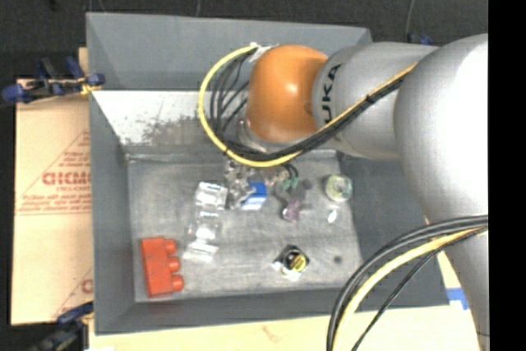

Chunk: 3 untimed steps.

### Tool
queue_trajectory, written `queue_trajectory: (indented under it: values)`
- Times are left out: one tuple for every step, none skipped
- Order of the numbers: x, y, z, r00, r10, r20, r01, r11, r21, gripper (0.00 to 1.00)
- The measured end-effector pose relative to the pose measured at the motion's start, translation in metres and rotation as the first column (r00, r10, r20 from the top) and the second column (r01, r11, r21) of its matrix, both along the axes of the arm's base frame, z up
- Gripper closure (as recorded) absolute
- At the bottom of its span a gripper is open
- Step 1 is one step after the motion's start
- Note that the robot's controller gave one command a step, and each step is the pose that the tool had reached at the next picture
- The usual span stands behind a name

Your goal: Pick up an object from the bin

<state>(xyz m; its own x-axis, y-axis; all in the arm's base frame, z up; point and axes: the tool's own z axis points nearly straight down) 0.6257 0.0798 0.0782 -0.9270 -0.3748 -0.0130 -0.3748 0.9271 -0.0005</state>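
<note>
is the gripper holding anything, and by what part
Cannot be told: the gripper is down at a small blue and white thing near the middle of the bin, its hold unclear.

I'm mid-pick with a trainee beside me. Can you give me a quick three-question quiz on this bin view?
1. True or false: the red block lies in the lower left corner of the bin, as the view shows it.
2. Fill in: in the view, the small black and yellow piece lies to the ___ of the red block.
3. Which thing lies nearest the gripper? A) the small blue and white piece B) the red block C) the black and yellow piece

Key: 1 true; 2 right; 3 A.
</note>
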Motion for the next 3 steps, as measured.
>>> queue_trajectory:
  values:
    - [-0.001, -0.006, 0.147, 1.000, -0.021, 0.002, 0.021, 1.000, -0.004, 1.00]
    - [-0.009, -0.004, 0.046, 0.997, 0.078, -0.016, -0.078, 0.997, -0.006, 1.00]
    - [-0.007, -0.004, 0.051, 0.997, 0.076, -0.008, -0.076, 0.997, -0.004, 0.00]
